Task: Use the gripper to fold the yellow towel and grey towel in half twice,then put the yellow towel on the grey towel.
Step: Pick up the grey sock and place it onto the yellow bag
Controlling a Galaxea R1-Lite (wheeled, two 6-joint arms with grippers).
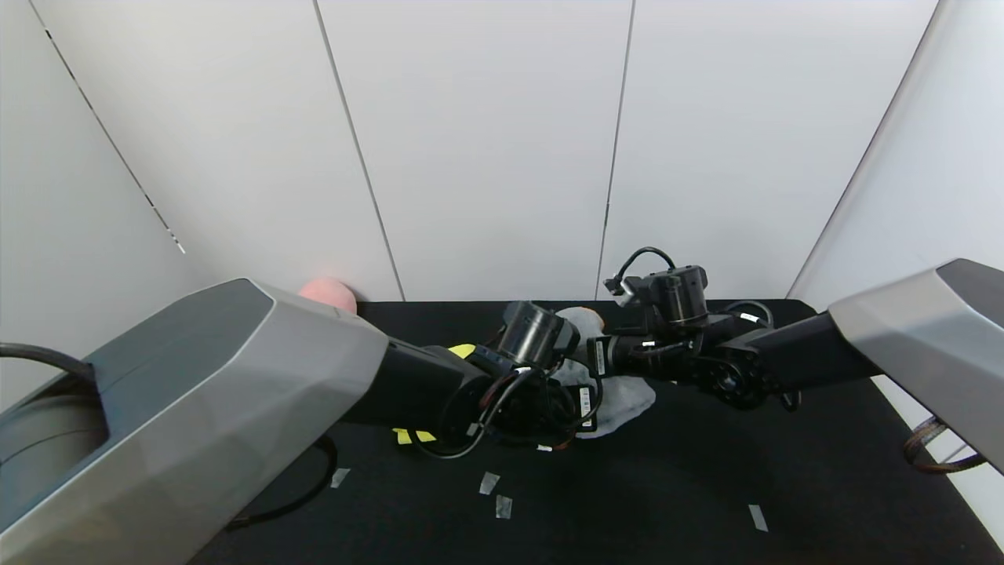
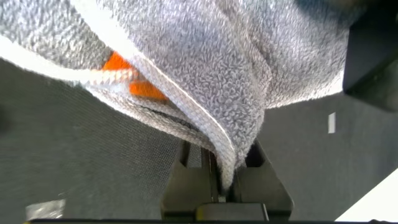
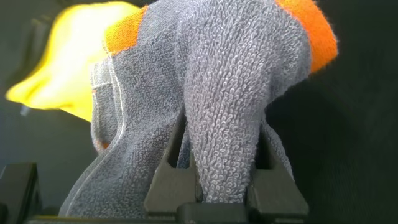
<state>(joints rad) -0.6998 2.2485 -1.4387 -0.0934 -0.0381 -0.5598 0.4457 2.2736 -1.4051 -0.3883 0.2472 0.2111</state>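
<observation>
The grey towel (image 1: 625, 400) lies bunched at the middle of the black table (image 1: 706, 486), between my two arms. In the left wrist view its hemmed edge (image 2: 205, 93), with an orange band, runs down into my left gripper (image 2: 225, 182), which is shut on it. My right gripper (image 3: 224, 180) is shut on a thick fold of the same grey towel (image 3: 230, 93), whose orange band shows at the top. The yellow towel (image 3: 68, 62) lies just left of that bundle. In the head view only slivers of the yellow towel (image 1: 463, 350) show past the left arm.
A pink round object (image 1: 329, 294) sits at the table's back left against the white wall. Small tape strips (image 1: 489, 482) mark the front of the table, with another strip (image 1: 758, 518) further right. White panels close in the back and both sides.
</observation>
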